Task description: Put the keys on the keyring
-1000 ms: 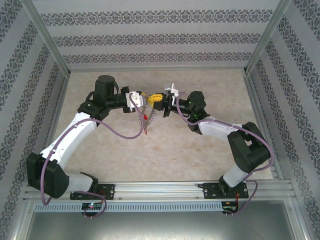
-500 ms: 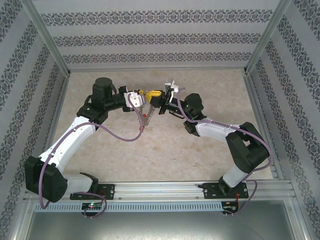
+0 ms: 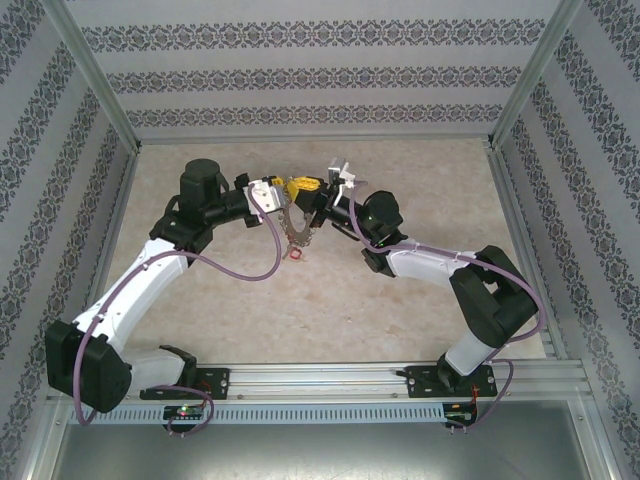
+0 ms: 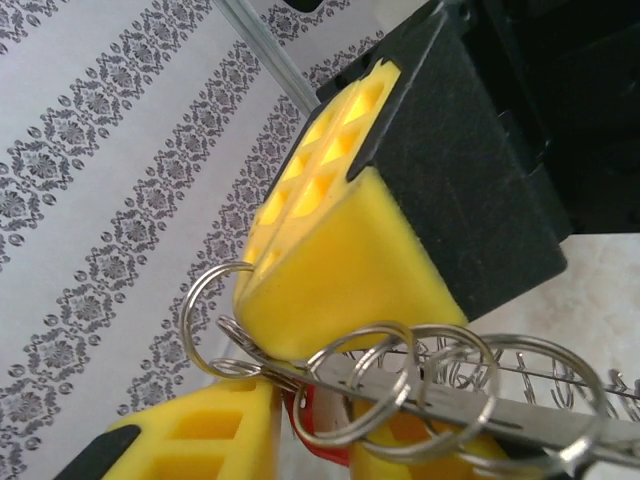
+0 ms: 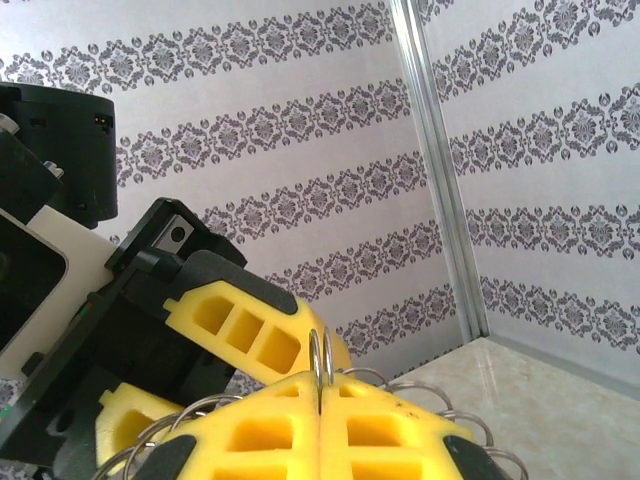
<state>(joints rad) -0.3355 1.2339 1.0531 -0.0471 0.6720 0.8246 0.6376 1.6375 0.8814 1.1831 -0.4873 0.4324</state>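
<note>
right gripper [image 5: 318, 415] jaws are together, pinching a wire of the keyring [image 3: 298, 228] between its yellow pads [image 5: 390, 432]; the rest of the ring hangs just below the right gripper, above the tabletop [image 3: 430, 185]; left gripper [image 3: 284, 202] sits nose-to-nose with the right gripper, nearly touching it; left jaws show a narrow gap, and a key [image 4: 318, 432] with a red head shows in that gap; cannot tell whether they pinch it or it hangs free; top view has a red head at the ring's low end, below the right gripper; same key or another, can't tell; hanging or lying on the tabletop, can't tell either; step in hand looks like threading a key onto the ring; my take on doing it well: hold the right gripper's clamp firm and motionless so the ring doesn't swing; don't widen the left jaws until the key's hole is clearly over the wire, else it drops; work right beside the right gripper's pinch point, where the wire is stiffest; slow, small wrist rotations; no pulling away from the right gripper, or the wire may slip out of the foam
</note>
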